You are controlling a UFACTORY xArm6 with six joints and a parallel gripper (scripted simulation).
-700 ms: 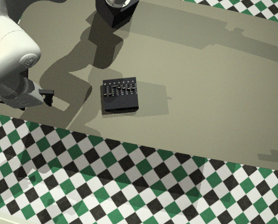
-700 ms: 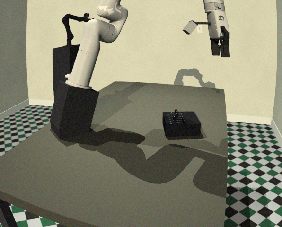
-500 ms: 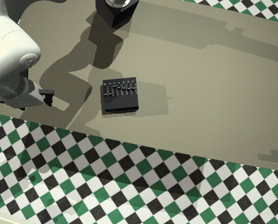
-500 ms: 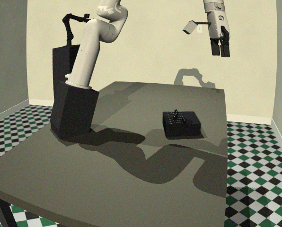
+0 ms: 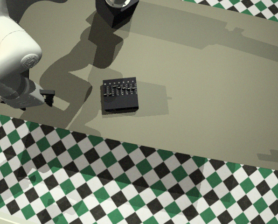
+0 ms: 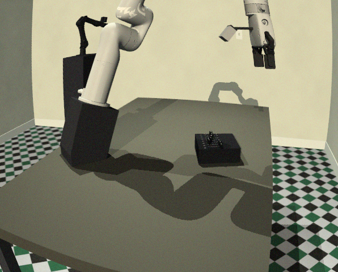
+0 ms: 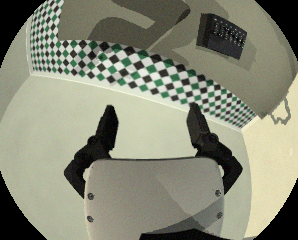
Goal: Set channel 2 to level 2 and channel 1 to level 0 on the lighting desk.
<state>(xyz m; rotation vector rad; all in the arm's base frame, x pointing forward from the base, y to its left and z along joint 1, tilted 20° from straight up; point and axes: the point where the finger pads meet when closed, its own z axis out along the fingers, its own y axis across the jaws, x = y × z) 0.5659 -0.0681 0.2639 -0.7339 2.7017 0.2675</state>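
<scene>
Lighting desk (image 5: 120,96) on its feet near the middle of the table (image 5: 206,96), square-on and level, a row of faders (image 5: 120,90) across its top face, slots running from the lamp end toward the blank front apron. Gripper (image 6: 264,59) high in the air, well above the table and off to one side of the desk, fingers spread wide with nothing between them. In the wrist view, desk (image 7: 223,36) small and far off, up and to the right of the open jaws, beyond a band of checkered floor (image 7: 123,60); so, from the hand, downward and well across, not underneath. In the top view, wrist and gripper (image 5: 47,96) over the table's near-left edge, desk to the right at much the same depth. Likely next: a long sideways travel and a long descent before any cap comes within reach. Fader travel along the desk's front-to-back line, so a push along that line, not across the row. Channel numbering and present levels too small to read. Single arm only.
</scene>
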